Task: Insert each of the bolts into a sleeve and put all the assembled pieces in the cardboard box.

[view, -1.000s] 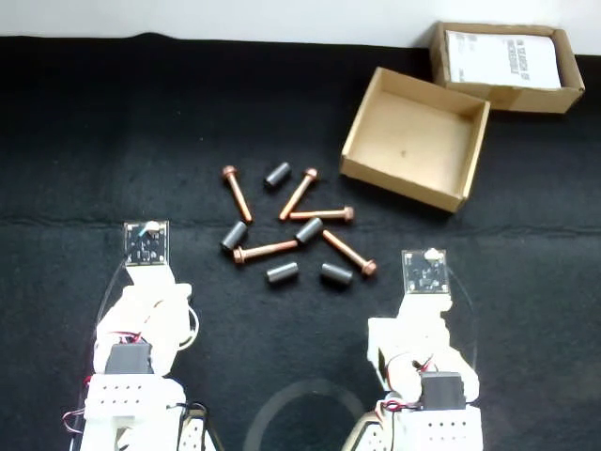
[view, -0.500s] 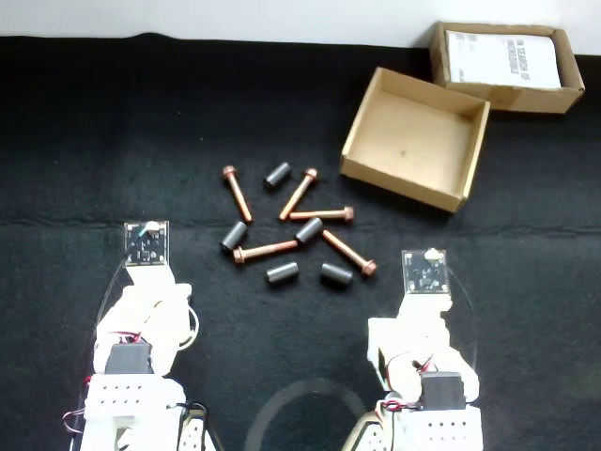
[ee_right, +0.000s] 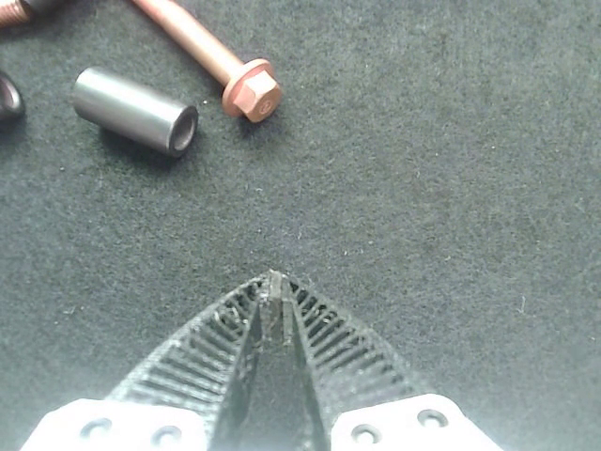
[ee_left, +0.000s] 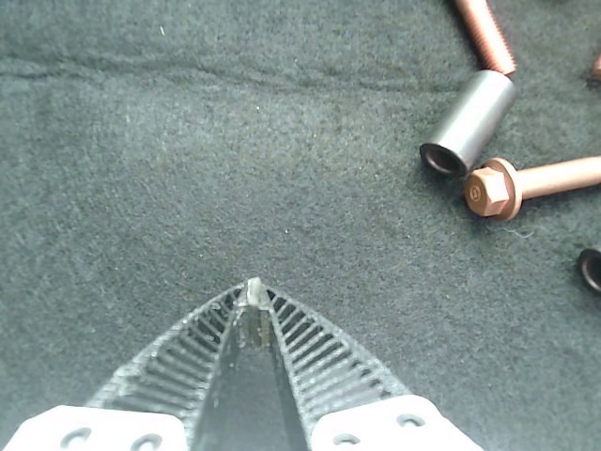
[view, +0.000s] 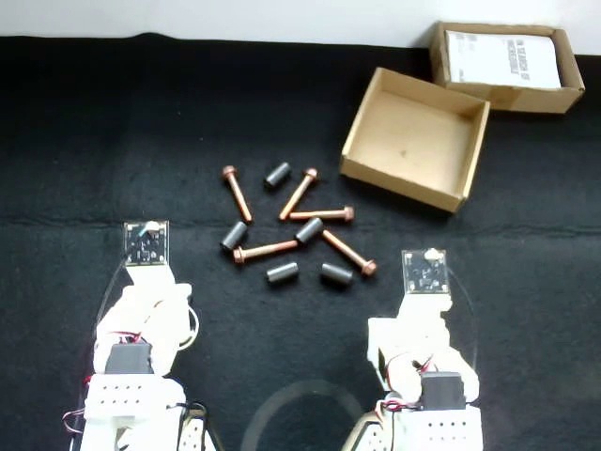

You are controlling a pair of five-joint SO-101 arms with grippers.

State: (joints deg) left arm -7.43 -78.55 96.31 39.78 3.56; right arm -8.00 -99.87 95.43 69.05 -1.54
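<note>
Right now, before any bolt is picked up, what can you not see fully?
Left wrist view: the picture edge cuts off a dark sleeve and the head of one bolt.
Right wrist view: the edge cuts off another sleeve.
High view: a paper sheet covers the floor of the farther box.

1. A white printed sheet [view: 502, 58] lies in a smaller box [view: 554, 99] just behind the open cardboard box [view: 416, 137]. It carries lines of dark print, too small to read.
2. Well apart from the cardboard box, the head of one bolt [ee_left: 490, 193] bears a small stamped mark. It cannot be made out for certain.
3. Nothing else legible appears.
</note>
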